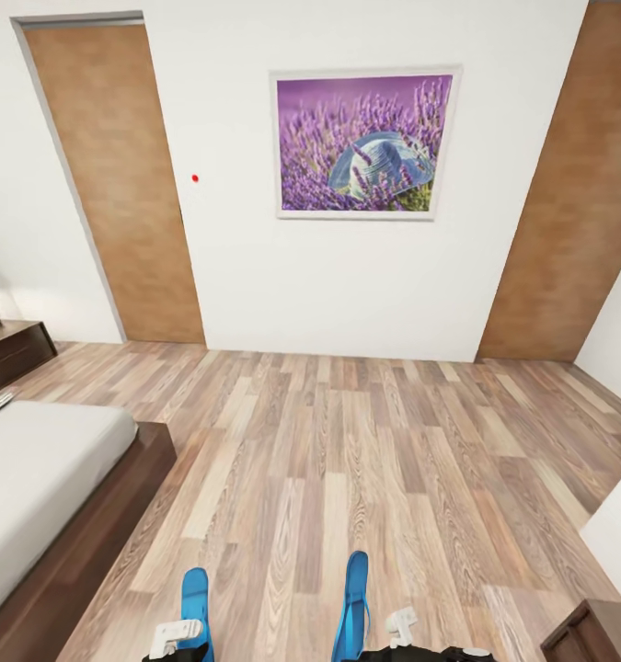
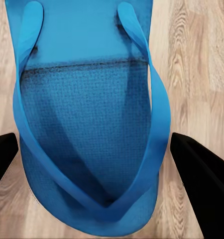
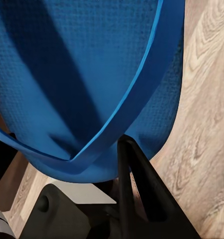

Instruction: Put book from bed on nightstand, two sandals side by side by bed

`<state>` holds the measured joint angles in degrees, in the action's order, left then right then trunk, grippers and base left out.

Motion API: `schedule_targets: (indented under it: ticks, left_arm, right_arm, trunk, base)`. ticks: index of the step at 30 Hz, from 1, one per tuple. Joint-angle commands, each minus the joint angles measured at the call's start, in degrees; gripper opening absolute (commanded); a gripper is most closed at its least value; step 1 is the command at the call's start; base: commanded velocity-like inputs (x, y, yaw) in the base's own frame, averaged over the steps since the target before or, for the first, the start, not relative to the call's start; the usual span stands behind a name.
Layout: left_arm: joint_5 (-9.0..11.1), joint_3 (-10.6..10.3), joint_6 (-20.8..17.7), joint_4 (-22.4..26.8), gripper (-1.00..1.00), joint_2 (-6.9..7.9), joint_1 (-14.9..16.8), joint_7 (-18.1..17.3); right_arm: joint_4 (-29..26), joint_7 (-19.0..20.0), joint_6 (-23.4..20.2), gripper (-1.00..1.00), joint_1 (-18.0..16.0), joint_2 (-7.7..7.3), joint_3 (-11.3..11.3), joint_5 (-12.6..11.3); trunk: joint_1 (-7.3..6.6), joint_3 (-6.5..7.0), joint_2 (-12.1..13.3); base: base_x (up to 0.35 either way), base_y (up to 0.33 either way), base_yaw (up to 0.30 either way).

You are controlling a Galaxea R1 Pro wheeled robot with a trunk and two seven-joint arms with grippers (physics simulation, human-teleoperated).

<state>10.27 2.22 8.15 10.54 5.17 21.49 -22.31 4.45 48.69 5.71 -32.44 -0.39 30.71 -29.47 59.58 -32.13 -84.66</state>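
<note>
1. My left claw (image 2: 112, 164) has its two dark fingers (image 2: 201, 174) apart, one on each side of the left sandal (image 2: 87, 114). They straddle its toe end and grip it by its sides.
2. My right claw (image 3: 109, 172) has one dark finger (image 3: 137, 189) pressed against the edge of the right sandal (image 3: 77, 74), under the strap. It looks clamped there, though the opposite finger is hard to make out.
3. In the head view the two sandals (image 1: 194, 598) (image 1: 354, 588) show at the lower edge. Their long axes run away from me, roughly parallel, with bare floor (image 1: 347, 441) between them.
4. The bed (image 1: 43, 478) lies forward and to my left, so the left sandal is the nearer to it.
5. I judge the coming move turns on that: carry both leftward and set them close together beside the bed frame.
6. The nightstand (image 1: 11, 349) stands beyond the bed against the far wall. I cannot make out the book.
</note>
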Motion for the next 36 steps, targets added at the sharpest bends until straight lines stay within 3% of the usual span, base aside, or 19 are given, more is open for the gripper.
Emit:
schedule_targets:
  ticks: [1,7,9,10,11,12,13,15,17,18,21,22,27,36]
  left_arm:
    - [0.29,0.24,0.02,-0.08,-1.00,0.00,0.05,-0.37]
    - [0.27,0.24,-0.04,-0.08,-1.00,-0.07,0.05,-0.37]
    - [0.29,0.24,-0.06,-0.08,-1.00,-0.07,0.05,-0.37]
    - [0.30,0.24,-0.06,-0.06,-1.00,-0.07,0.05,-0.37]
    - [0.30,0.24,-0.06,-0.07,-1.00,-0.07,0.05,-0.37]
    - [0.29,0.24,-0.06,-0.07,-1.00,-0.07,0.05,-0.37]
    - [0.28,0.24,-0.06,-0.08,-1.00,-0.07,0.05,-0.37]
    - [0.29,0.24,-0.07,-0.08,-1.00,-0.07,0.05,-0.37]
    - [0.29,0.24,-0.07,-0.08,-1.00,-0.07,0.05,-0.37]
    - [0.29,0.24,-0.07,-0.08,-1.00,-0.07,0.05,-0.37]
    - [0.30,0.24,-0.07,-0.07,-1.00,-0.07,0.05,-0.37]
    - [0.29,0.24,-0.07,-0.07,-1.00,-0.07,0.05,-0.37]
    - [0.29,0.24,-0.07,-0.02,-1.00,-0.07,0.05,-0.40]
    - [0.27,0.24,-0.07,0.01,-1.00,-0.07,0.05,-0.45]
  right_arm:
    - [0.22,0.25,0.53,-1.00,-0.08,0.04,0.41,-0.32]
    - [0.27,-0.12,0.49,-1.00,-0.08,0.00,0.21,-0.41]
    - [0.27,-3.60,0.46,-1.00,-0.08,-0.09,-0.16,-0.94]
    - [0.24,-7.23,0.46,-1.00,-0.08,-0.29,-0.29,-1.55]
    - [0.17,-21.13,0.45,-1.00,-0.08,-1.31,-0.45,-3.89]
    - [0.07,-27.18,0.45,-1.00,-0.08,-1.55,-0.46,-4.92]
    - [-0.02,-32.00,0.24,-1.00,-0.08,-1.71,-0.46,-5.67]
    - [-0.33,-37.87,-0.19,-1.00,-0.08,-2.30,-0.47,-6.65]
    - [-0.43,-34.91,-0.35,-1.00,-0.08,-4.53,-0.45,-6.86]
    - [-0.44,-27.51,-0.63,-1.00,-0.08,-7.13,-0.39,-6.94]
    - [-0.36,-7.20,-3.26,-1.00,-0.08,-11.76,-0.38,-7.06]
    - [-0.34,-2.82,-4.56,-1.00,-0.08,-12.82,-0.20,-7.04]
    - [0.10,1.42,-4.90,-1.00,-0.08,-13.83,0.17,-6.65]
    - [0.28,1.70,1.01,-1.00,0.01,-13.29,0.32,-6.57]
  trunk:
    - [0.03,-0.06,-0.03]
    - [0.03,-0.06,-0.03]
    - [0.03,-0.06,-0.03]
    - [0.03,-0.06,-0.03]
    - [0.03,-0.06,-0.03]
    - [0.03,-0.06,-0.03]
    - [0.03,-0.06,-0.03]
    - [0.03,-0.06,-0.03]
    - [0.03,-0.06,-0.03]
    - [0.03,-0.06,-0.03]
    - [0.03,-0.06,-0.03]
    - [0.03,-0.06,-0.03]
    - [0.03,-0.06,-0.03]
    - [0.03,-0.06,-0.03]
  base:
    - [0.320,0.000,0.022]
    - [0.297,0.000,0.005]
    - [0.281,0.000,0.001]
    - [0.274,0.000,0.000]
    - [0.269,0.000,0.000]
    - [0.267,0.000,0.000]
    - [0.267,0.000,0.000]
    - [0.266,0.000,0.000]
    - [0.265,0.000,0.000]
    - [0.265,0.000,0.000]
    - [0.265,0.000,0.000]
    - [0.265,0.000,0.000]
    - [0.265,0.000,0.000]
    - [0.289,0.000,0.000]
